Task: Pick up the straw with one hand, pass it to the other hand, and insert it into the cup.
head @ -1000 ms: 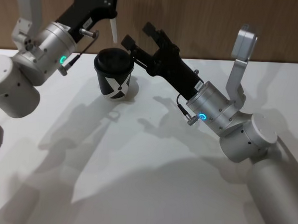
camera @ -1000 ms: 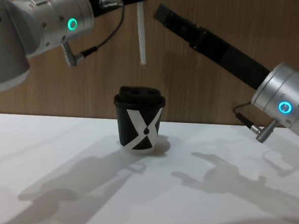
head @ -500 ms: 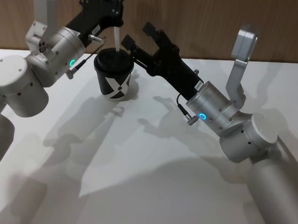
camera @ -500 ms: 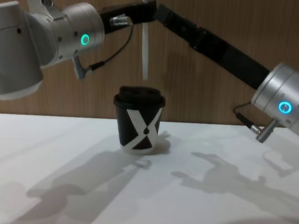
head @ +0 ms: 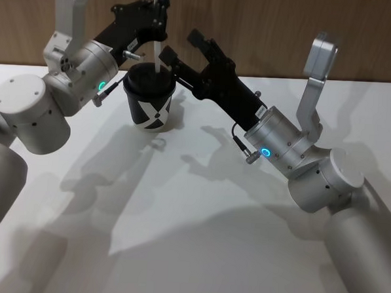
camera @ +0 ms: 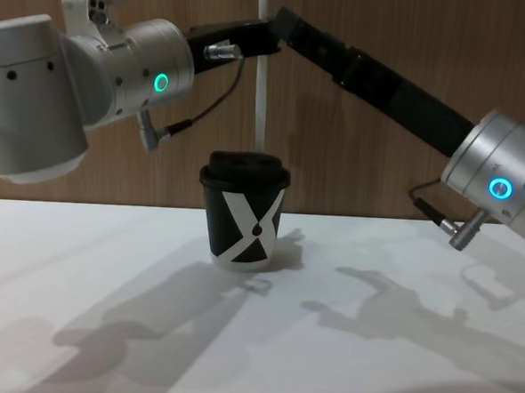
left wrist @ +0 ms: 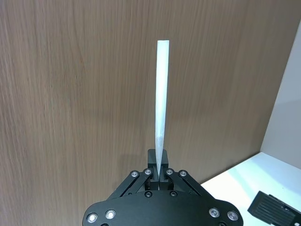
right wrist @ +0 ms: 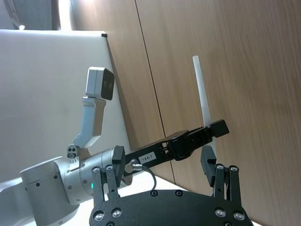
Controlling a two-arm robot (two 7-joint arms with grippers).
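- Cup (head: 150, 100): black, lidded, white X mark with a dark drop facing the robot. Stands upright on the white surface (head: 197, 238), near the wooden back wall (head: 267, 25).
- Straw (camera: 261, 89): white, held upright directly above the cup's lid. In the chest view its lower end reaches down to the lid's top; whether the tip has entered the lid opening, cannot tell.
- Left hand (head: 156, 16): reaches in from the robot's left, above and just behind the cup. Fingers pinched closed on the straw. In the left wrist view the straw (left wrist: 161, 103) runs straight out from between the fingertips against the wood panel.
- Left arm: silver-grey, green ring lit, cable looping below it in the chest view.
- Right hand (head: 181, 46): comes in from the robot's right, tips well above the cup's lid and close to the straw. Fingers spread apart, gripping nothing.
- Right wrist view: the right hand's own fingers (right wrist: 209, 169) stand apart, with the left hand (right wrist: 214, 131) and the straw (right wrist: 202, 96) beyond them.
- Right arm: silver-grey, lit ring, slopes down and away toward the robot's right.
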